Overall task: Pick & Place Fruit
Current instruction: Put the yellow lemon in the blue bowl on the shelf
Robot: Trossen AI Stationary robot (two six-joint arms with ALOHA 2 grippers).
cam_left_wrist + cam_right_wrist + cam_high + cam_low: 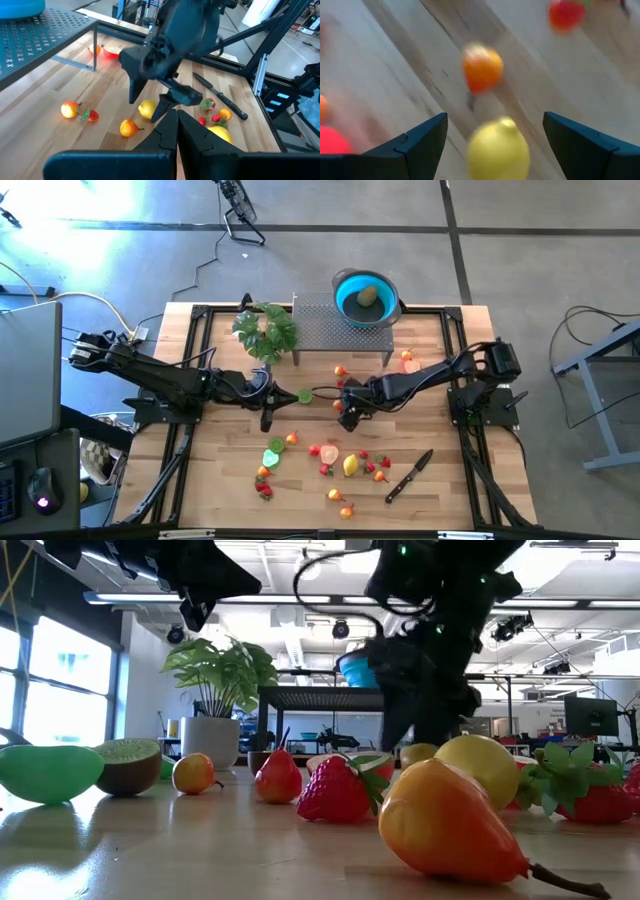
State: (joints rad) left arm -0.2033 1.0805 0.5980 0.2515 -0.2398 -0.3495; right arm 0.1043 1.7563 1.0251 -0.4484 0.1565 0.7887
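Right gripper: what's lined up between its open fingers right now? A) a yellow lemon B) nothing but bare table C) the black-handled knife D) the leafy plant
A: the right wrist view shows the right gripper open, with a yellow lemon sitting between its two fingers, not yet pinched, and an orange fruit farther ahead on the table.

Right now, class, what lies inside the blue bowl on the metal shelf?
One brownish-green fruit, likely a kiwi, sits inside the blue bowl on the metal shelf. Anything beneath that fruit is hidden.
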